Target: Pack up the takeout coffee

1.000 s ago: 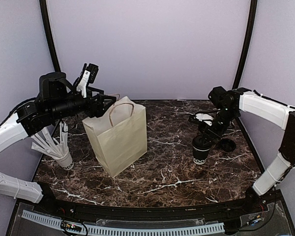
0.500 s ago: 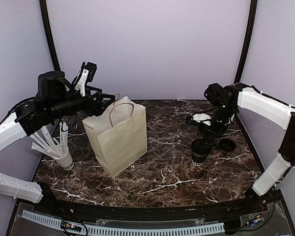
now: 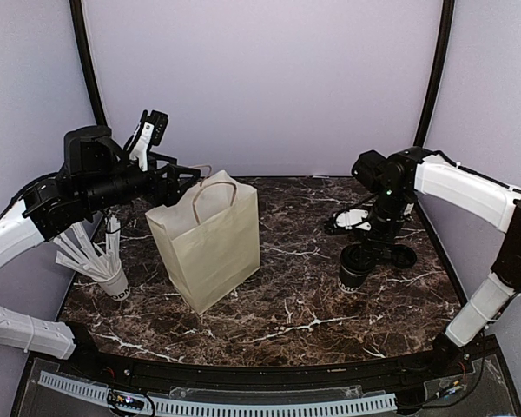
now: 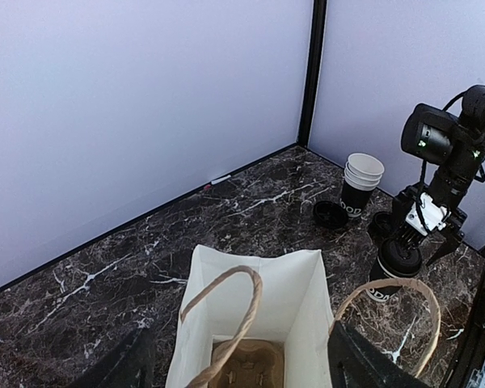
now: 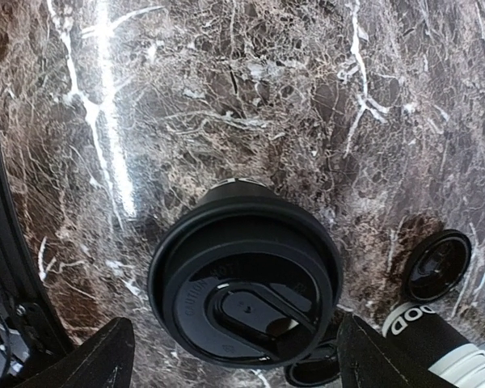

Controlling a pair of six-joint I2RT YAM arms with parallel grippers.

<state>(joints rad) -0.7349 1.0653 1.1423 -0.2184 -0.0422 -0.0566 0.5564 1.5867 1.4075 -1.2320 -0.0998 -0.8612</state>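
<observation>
At the near left of the dark marble table (image 3: 313, 313), a white cup of paper-wrapped sticks (image 3: 113, 280) leans outward. Beside it, toward the centre, a cream paper bag (image 3: 210, 248) stands upright with its mouth open and both handles raised. The tan pulp tray (image 4: 230, 368) sits at the bottom of the bag, seen from the left wrist camera.

To the right, well apart from the bag, a lidded coffee cup (image 3: 353, 271) stands upright on the marble with its black lid pressed on. The right gripper (image 5: 234, 322) hangs directly above it. Its jaws are spread wide to either side of the lid and grip nothing. A loose black lid (image 5: 439, 265) lies flat on the table near the cup. Farther back, a short stack of empty cups (image 4: 360, 184) stands upright.

Over the far rim of the bag, the left gripper (image 4: 238, 356) hovers with its jaws wide apart, one finger on each side of the open mouth. Whether the fingers touch the paper cannot be told. Pale panel walls (image 3: 260, 87) close the scene behind.
</observation>
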